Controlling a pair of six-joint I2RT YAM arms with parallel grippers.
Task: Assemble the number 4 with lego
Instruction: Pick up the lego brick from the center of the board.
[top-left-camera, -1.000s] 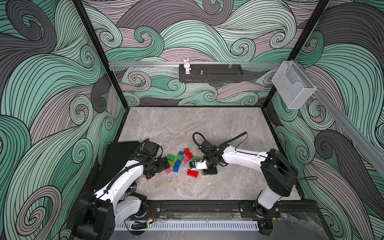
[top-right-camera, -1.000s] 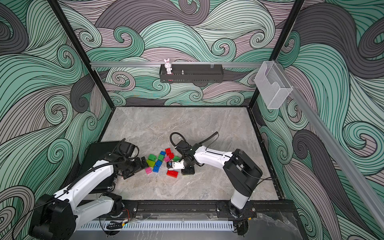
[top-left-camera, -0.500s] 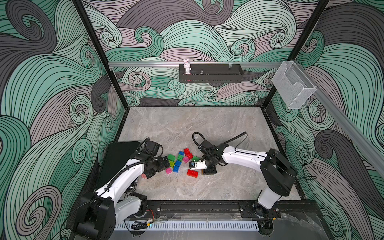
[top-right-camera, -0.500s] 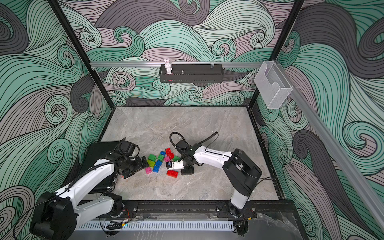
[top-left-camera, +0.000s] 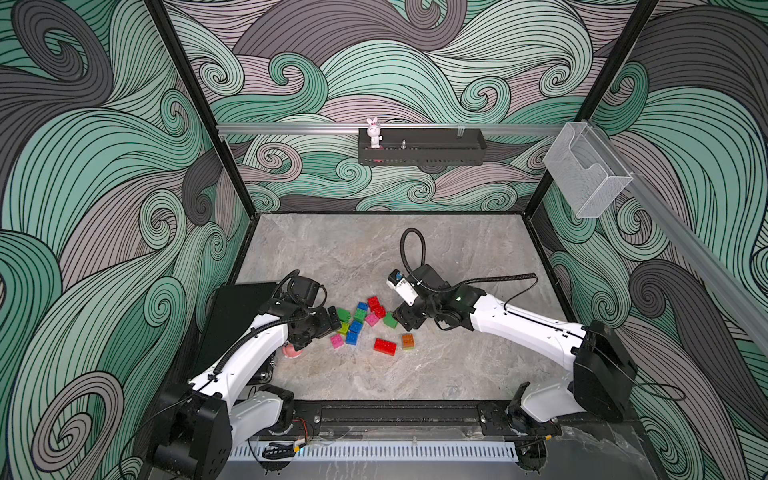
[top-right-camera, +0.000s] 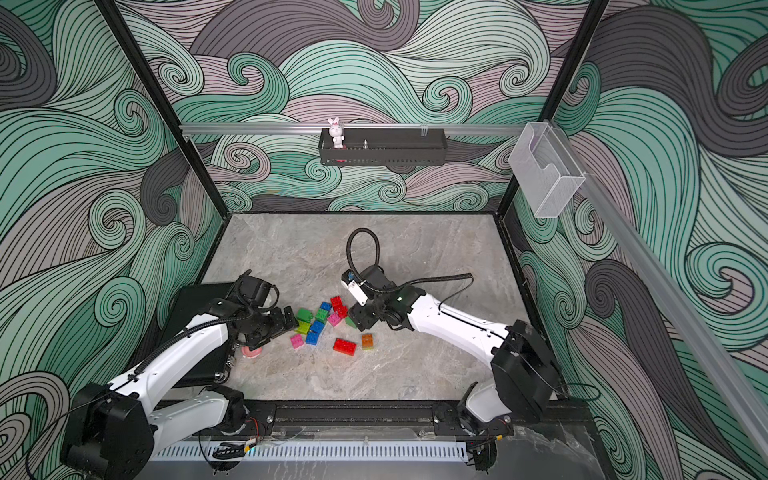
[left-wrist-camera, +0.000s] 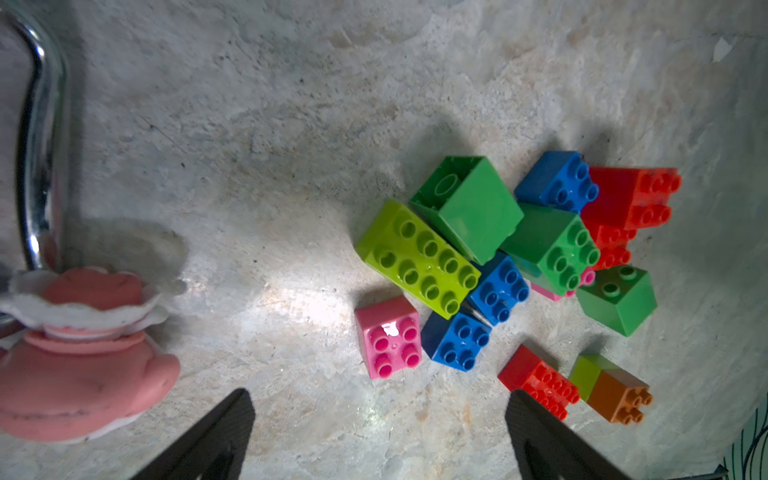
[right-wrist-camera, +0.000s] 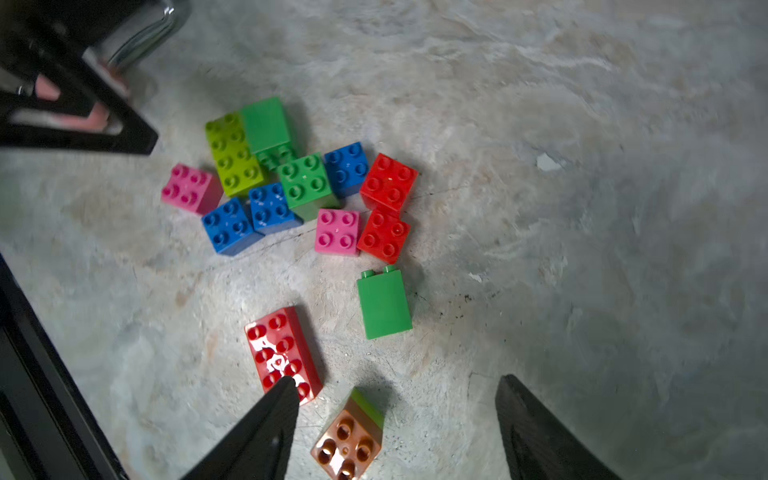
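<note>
My left gripper (left-wrist-camera: 379, 394): I am holding it wide open, empty.
My right gripper (right-wrist-camera: 397, 379): I am holding it open by the orange brick (right-wrist-camera: 347, 442).

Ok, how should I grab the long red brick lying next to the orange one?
Grip the long red brick across its narrow width, on the two smooth long sides, coming straight down. It lies flat, studs up, and both long sides look clear; the orange brick sits off one short end.
</note>
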